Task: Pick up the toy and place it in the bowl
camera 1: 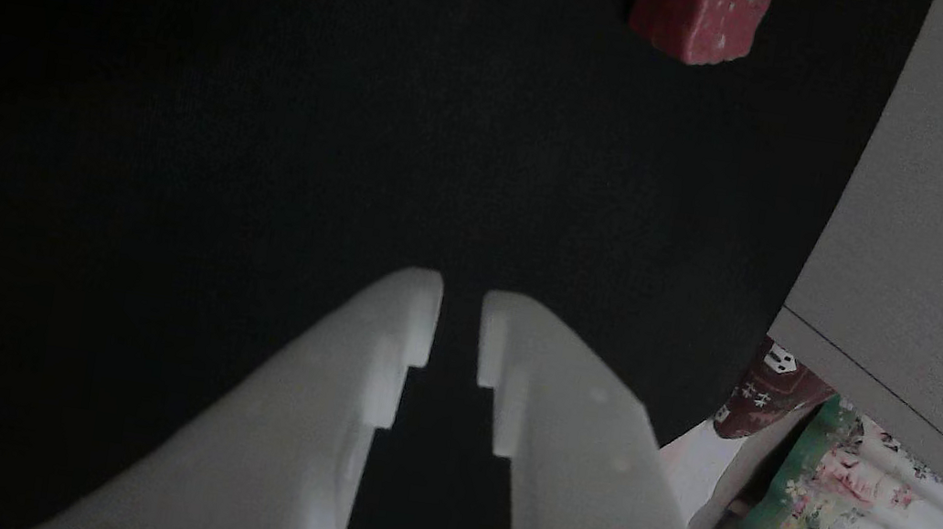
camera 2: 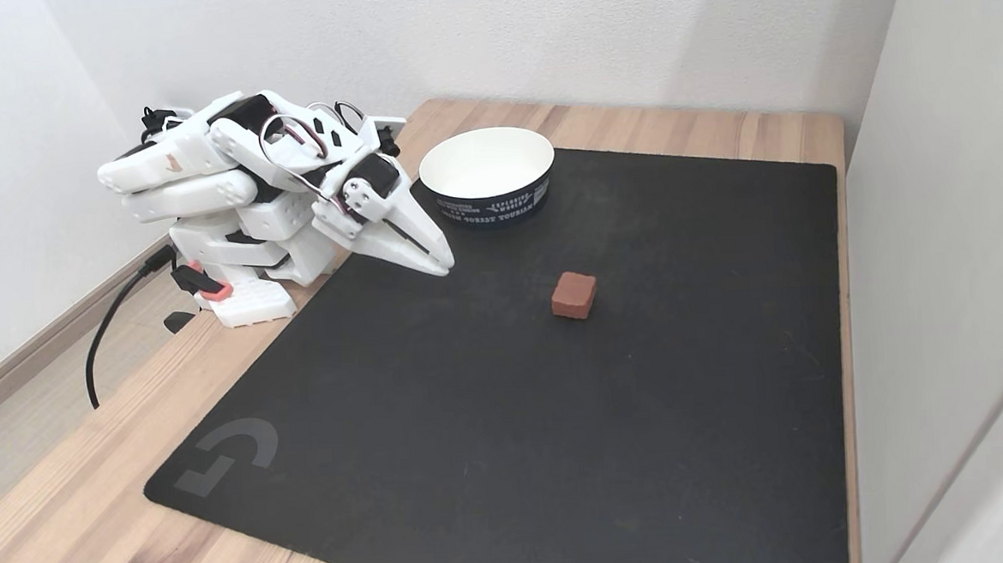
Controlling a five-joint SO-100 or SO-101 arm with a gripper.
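The toy (camera 2: 573, 295), a small dark-red cube, lies on the black mat (camera 2: 509, 418) near its middle; in the other view the toy (camera 1: 701, 11) sits at the top edge, speckled white. The bowl (camera 2: 514, 197) stands at the mat's far edge, white inside with a dark printed band outside, and holds nothing. My gripper (camera 2: 445, 265) hangs low over the mat's left part, left of the toy and in front of the bowl. In the other view the gripper (camera 1: 462, 300) rises from the bottom, its white fingers (camera 1: 385, 354) nearly together with a narrow slit and nothing between them.
The white arm (camera 2: 240, 201) is folded on its base at the wooden table's (camera 2: 67, 510) left side, with a black cable (camera 2: 109, 328) hanging off the edge. A pale wall (camera 2: 938, 250) bounds the right side. Floral fabric (camera 1: 842, 520) shows below the table edge.
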